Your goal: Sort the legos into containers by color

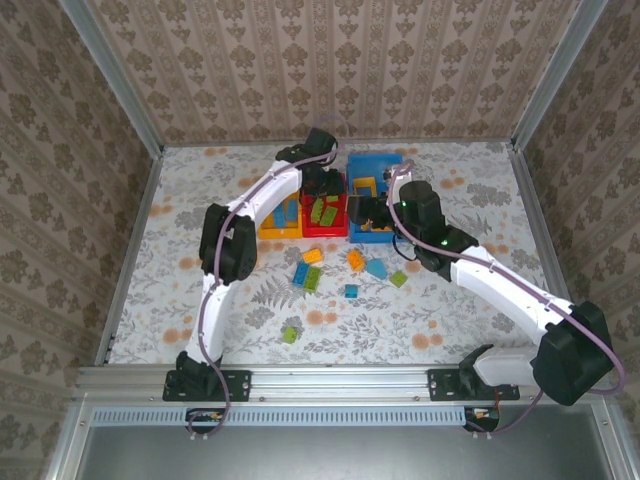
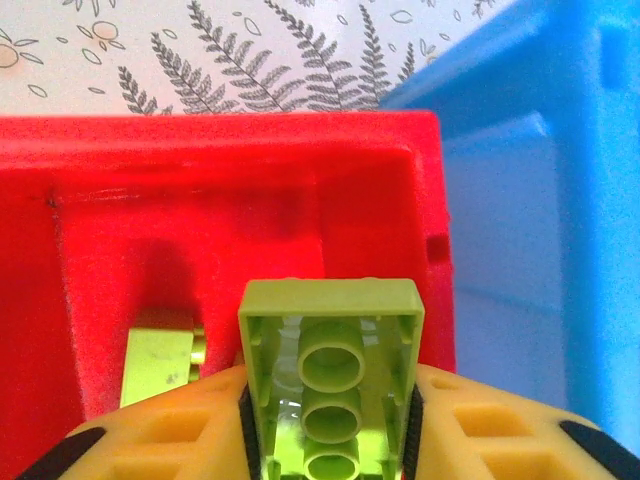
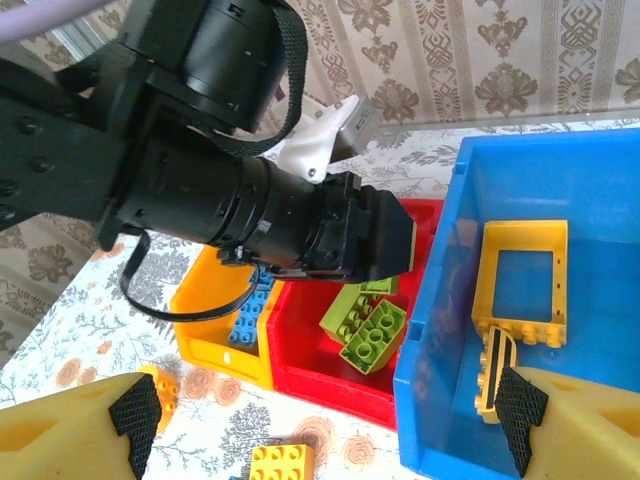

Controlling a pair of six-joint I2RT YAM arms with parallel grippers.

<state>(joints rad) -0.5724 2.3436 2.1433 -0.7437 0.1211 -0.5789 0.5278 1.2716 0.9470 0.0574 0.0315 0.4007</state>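
Note:
My left gripper [image 2: 330, 410] is opening around a light green lego [image 2: 330, 320], held underside-up over the red bin [image 2: 250, 200]. Another green lego [image 2: 160, 355] lies inside that bin. In the right wrist view the red bin [image 3: 330, 385] holds two green legos [image 3: 365, 325], the yellow-orange bin [image 3: 215, 345] holds blue legos [image 3: 248, 318], and the blue bin [image 3: 430, 400] holds an open yellow frame [image 3: 520, 285]. My right gripper [image 3: 328, 420] is open and empty, hovering by the front of the red and blue bins. From above, the left gripper [image 1: 322, 185] is over the red bin [image 1: 325, 228].
Loose legos lie in front of the bins: orange [image 1: 313, 256], blue [image 1: 300, 272], green [image 1: 313, 279], orange [image 1: 355, 260], blue [image 1: 376, 268], green [image 1: 398, 278], blue [image 1: 351, 291] and green [image 1: 290, 335]. The left arm's wrist [image 3: 250, 210] hangs above the bins, close to my right gripper [image 1: 362, 212].

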